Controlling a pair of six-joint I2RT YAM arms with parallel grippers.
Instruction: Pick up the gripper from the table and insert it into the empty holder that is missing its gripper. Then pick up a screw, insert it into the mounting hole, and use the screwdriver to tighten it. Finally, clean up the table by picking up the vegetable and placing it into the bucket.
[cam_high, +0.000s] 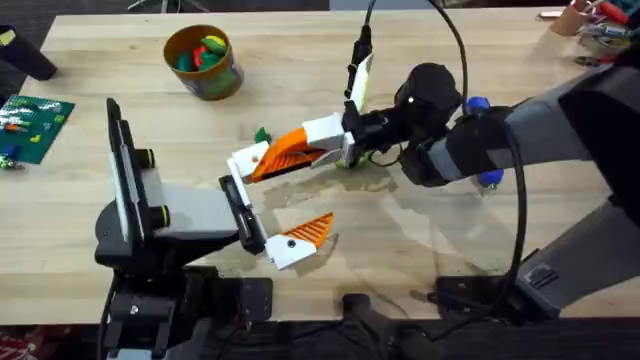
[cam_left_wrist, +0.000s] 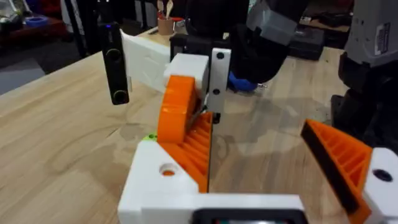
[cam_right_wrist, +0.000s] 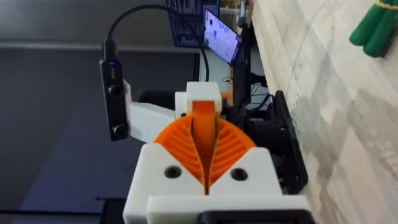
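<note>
The gripper (cam_high: 285, 152) is held low over the table (cam_high: 420, 250), near the middle. It is the right gripper (cam_high: 347, 138), whose two orange pads (cam_right_wrist: 177, 142) are pressed tight on each other with nothing between them. The orange ribbed wedge is pointed at the holder (cam_high: 243, 160), and its far end is touching that white bracket with the orange spot.

The holder is seated on a black rail (cam_high: 243, 215) at the end of the left arm. The twin bracket (cam_high: 285, 250), with its own orange finger (cam_high: 312, 230), is set well apart on the same rail, so the left gripper (cam_high: 275, 200) is spread wide and nothing is held in it.

A small green vegetable (cam_high: 262, 135) is lying just beside the shut gripper. The bucket (cam_high: 172, 45) is standing farther back, with green and red things inside. A green printed board (cam_high: 30, 125) is seen at the table's left edge; its writing cannot be read.
</note>
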